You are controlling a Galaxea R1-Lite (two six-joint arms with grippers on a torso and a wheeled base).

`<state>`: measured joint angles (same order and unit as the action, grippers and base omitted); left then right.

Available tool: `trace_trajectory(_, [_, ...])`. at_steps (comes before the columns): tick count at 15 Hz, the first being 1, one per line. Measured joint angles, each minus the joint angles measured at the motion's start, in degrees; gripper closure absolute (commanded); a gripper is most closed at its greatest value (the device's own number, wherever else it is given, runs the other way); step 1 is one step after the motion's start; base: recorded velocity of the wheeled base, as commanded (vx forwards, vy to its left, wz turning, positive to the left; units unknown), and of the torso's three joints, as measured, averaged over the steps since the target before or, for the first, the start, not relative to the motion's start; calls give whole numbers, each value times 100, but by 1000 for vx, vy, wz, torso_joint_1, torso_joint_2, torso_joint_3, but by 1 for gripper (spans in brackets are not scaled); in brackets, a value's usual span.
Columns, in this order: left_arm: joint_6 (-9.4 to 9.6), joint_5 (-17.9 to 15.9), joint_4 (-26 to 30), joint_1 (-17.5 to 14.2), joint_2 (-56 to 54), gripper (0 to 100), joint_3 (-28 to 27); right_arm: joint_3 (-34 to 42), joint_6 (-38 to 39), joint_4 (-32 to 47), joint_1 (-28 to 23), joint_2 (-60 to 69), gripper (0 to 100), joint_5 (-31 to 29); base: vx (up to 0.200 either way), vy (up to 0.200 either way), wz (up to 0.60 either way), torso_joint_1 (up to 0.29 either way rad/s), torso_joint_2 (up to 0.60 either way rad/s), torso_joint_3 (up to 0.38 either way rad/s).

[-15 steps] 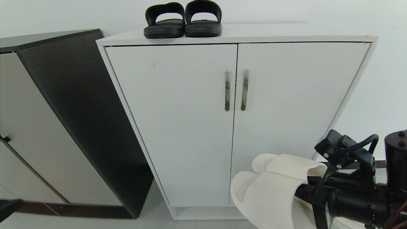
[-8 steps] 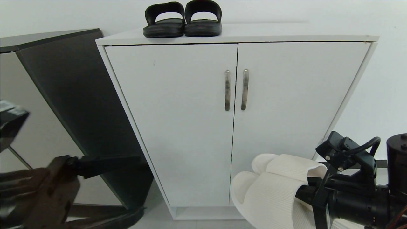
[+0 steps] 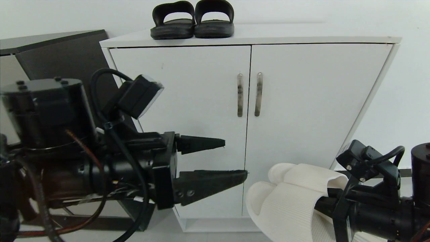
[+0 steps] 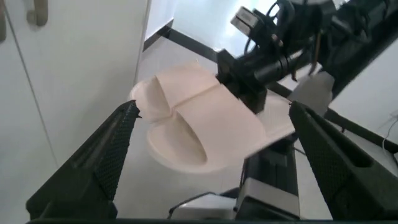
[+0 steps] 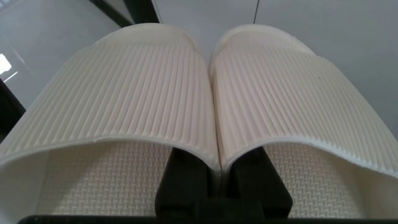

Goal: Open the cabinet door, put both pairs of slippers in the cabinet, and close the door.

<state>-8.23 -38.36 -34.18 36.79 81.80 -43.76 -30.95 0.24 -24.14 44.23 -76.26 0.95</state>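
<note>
Left gripper [image 3: 235,158] is hanging in front of the white cabinet [image 3: 188,111], level with the lower half of its left door. Its jaws are spread wide with nothing between them, and the tips point across toward the middle seam. Over on the other side, the right gripper [image 3: 324,201] is clamped onto the white slippers [image 3: 289,198]. From its wrist view, one finger runs in under each strap and they pinch the two inner sides together. So the pair is held side by side off the floor, toes toward the cabinet, low down near the bottom edge of the right door. Can't tell if the toes actually touch the door. Both doors are shut, with the metal handles [image 3: 240,95] sitting either side of the seam. The black slippers [image 3: 192,20] sit as a pair on the cabinet's top, at the front edge toward its left corner. A dark cabinet [image 3: 60,53] stands just beside the white one on its left.
</note>
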Motion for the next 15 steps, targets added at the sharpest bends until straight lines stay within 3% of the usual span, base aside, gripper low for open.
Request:
trace_trajectory(4, [-594,104,-11,238,740,0,-1037,11,2,0,-35,11,100,0,0,0,0,0,0,0])
trace_trajectory(5, [-660,185,-9,262,946,0,-1312,11,2,-2,-46,11,100,0,0,0,0,0,0,0])
trace_trajectory(7, [-701,601,-11,297,1310,0,-1768,11,2,-2,-51,6,100,0,0,0,0,0,0,0])
trace_trajectory(9, [-707,1354,-5,450,1619,0,-2126,11,2,0,-66,-2,100,0,0,0,0,0,0,0])
trace_trajectory(10, [-707,1552,0,522,1754,0,-2288,11,2,-2,-73,-5,100,0,0,0,0,0,0,0])
trace_trajectory(15, [-681,1863,35,557,2078,0,-2754,15,2,-2,-117,-5,100,-2,0,0,0,0,0,0])
